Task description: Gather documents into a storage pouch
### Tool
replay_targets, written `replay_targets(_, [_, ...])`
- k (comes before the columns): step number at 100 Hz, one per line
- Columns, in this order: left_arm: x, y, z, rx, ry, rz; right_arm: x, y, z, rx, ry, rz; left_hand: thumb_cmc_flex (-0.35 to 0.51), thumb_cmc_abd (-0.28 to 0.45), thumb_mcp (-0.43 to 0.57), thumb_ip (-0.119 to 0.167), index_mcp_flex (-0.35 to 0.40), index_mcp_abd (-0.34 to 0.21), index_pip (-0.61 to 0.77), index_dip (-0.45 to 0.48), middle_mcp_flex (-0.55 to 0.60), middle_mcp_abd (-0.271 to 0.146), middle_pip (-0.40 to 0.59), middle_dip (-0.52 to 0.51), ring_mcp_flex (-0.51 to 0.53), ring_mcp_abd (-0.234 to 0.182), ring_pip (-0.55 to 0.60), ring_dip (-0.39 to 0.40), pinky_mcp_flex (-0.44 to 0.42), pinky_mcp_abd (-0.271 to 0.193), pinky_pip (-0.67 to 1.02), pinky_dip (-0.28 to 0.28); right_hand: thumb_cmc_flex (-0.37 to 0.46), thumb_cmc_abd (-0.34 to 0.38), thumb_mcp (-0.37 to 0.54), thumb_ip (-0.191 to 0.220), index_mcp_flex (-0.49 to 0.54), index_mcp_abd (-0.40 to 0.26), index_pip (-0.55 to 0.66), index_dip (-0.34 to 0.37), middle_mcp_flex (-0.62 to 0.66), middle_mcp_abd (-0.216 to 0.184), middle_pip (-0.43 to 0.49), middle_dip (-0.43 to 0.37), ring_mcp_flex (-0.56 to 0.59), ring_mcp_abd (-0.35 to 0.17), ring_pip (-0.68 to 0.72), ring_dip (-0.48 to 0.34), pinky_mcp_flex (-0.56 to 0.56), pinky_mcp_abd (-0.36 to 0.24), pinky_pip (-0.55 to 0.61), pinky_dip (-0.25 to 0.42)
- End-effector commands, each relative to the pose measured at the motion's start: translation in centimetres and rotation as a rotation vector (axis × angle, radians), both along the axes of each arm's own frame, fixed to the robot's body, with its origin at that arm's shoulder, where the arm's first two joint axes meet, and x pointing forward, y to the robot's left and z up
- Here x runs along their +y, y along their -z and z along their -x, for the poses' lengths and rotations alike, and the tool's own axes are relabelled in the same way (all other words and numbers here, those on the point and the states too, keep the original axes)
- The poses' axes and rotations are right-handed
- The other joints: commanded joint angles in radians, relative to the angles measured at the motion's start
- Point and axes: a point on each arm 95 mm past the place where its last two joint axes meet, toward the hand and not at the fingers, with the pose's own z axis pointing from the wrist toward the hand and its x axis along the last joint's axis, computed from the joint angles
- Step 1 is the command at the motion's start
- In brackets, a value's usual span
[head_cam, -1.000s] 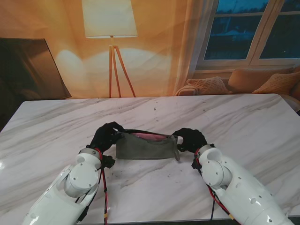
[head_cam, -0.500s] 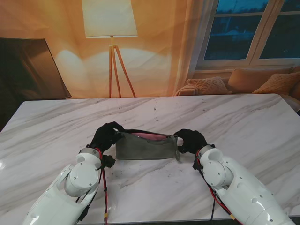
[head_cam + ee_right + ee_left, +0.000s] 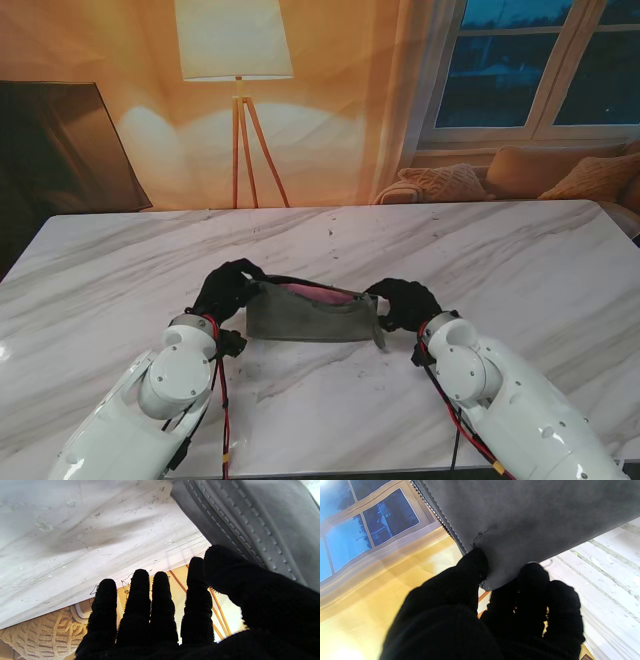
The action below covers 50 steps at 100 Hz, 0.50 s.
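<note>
1 pouch (image 3: 312,315), 2 hands: left hand (image 3: 226,290) gripping, right hand (image 3: 404,300) spread.

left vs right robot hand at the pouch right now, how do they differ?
The left robot hand pinches the grey pouch corner between closed fingers; the right robot hand has its fingers straight and grips nothing. The left is at the pouch's left end, the right at its right end. Both wear black gloves.

Bare marble table (image 3: 450,250) lies beyond the right hand's (image 3: 405,303) fingertips (image 3: 140,576); the grey pouch (image 3: 312,312) blocks their thumb side.
</note>
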Motion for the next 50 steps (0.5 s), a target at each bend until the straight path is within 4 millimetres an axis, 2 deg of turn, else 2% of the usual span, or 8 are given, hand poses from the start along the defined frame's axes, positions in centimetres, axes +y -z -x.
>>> replay_targets(1, [-0.43,-0.02,0.03,0.009,0.012,0.011,-0.01,-0.15,-0.05,0.015,-0.011,0.014,0.049,0.014,0.035,0.006,0.035,0.003,0.059,0.028,0.051,-0.001,0.092,0.042,0.067,0.059,0.051,0.015,-0.002,-0.061,-0.009,0.015,0.014,-0.054,0.026,-0.009,-0.040,0.010,-0.020,-0.008,-0.046,-0.007,-0.011,-0.007,-0.008,-0.007,-0.016,-0.015,-0.006,-0.007,-0.006,-0.017])
replay_targets(19, [-0.52,-0.03,0.05,0.016,0.010,0.018,-0.31,-0.28,-0.06,0.020,-0.012,0.029,0.061,0.021,0.032,0.003,0.033,0.004,0.071,0.041,0.053,0.004,0.112,0.050,0.075,0.061,0.072,0.024,0.002,-0.059,-0.001,0.027,-0.013,-0.106,0.003,-0.022,-0.094,0.026,-0.043,-0.018,-0.066,-0.006,-0.012,-0.008,-0.018,-0.007,-0.024,-0.019,-0.011,-0.009,-0.018,-0.025])
replay_targets(36, [-0.58,-0.04,0.07,0.018,0.005,0.023,-0.43,-0.47,-0.13,0.012,-0.017,0.023,0.063,0.021,0.028,0.003,0.032,0.005,0.075,0.045,0.054,0.008,0.120,0.048,0.082,0.063,0.080,0.026,0.008,-0.058,0.004,0.034,-0.034,-0.117,-0.005,-0.029,-0.099,0.019,-0.046,-0.020,-0.067,-0.007,-0.013,-0.009,-0.017,-0.008,-0.026,-0.019,-0.011,-0.009,-0.025,-0.026])
replay_targets(50, [-0.62,-0.04,0.06,0.015,0.005,0.025,-0.01,-0.42,-0.14,-0.007,-0.014,-0.009,0.062,0.022,0.027,0.003,0.031,0.003,0.074,0.046,0.053,0.007,0.122,0.045,0.080,0.062,0.081,0.026,0.007,-0.057,0.003,0.038,-0.051,-0.105,-0.014,-0.033,-0.051,-0.035,-0.030,-0.015,-0.039,-0.006,-0.008,-0.007,0.002,0.003,-0.018,-0.014,0.001,0.001,-0.020,-0.021])
